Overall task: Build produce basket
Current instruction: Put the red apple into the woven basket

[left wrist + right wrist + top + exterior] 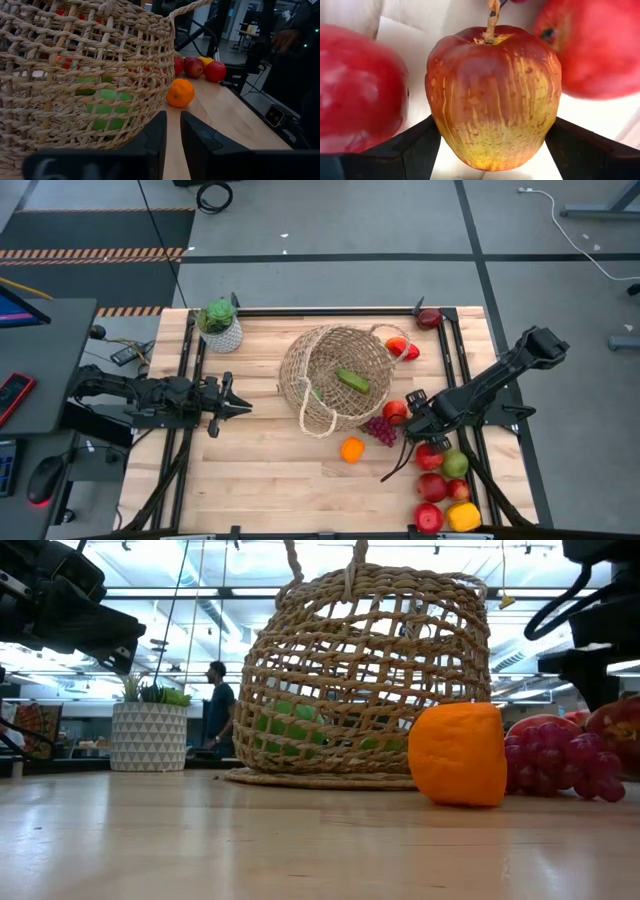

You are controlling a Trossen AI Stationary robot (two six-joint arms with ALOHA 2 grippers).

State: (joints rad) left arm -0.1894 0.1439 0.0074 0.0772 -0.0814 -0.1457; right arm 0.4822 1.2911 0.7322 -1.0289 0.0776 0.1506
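The left tool [238, 408] waits with its fingers slightly open, beside the basket [320, 385]. The basket stands upright on the worktop [260, 470], so its mouth is easy to reach; a cucumber [351, 380] is inside. The right tool [428, 452] has its fingers on both sides of a red-yellow apple [492, 95], probably to grab it.

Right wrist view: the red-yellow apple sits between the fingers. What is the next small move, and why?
Probably close the right tool on the red-and-yellow streaked apple. Its fingers flank the apple on both sides but do not look clamped. Once gripped, lift it clear of the neighbouring red apples toward the round woven wicker basket.
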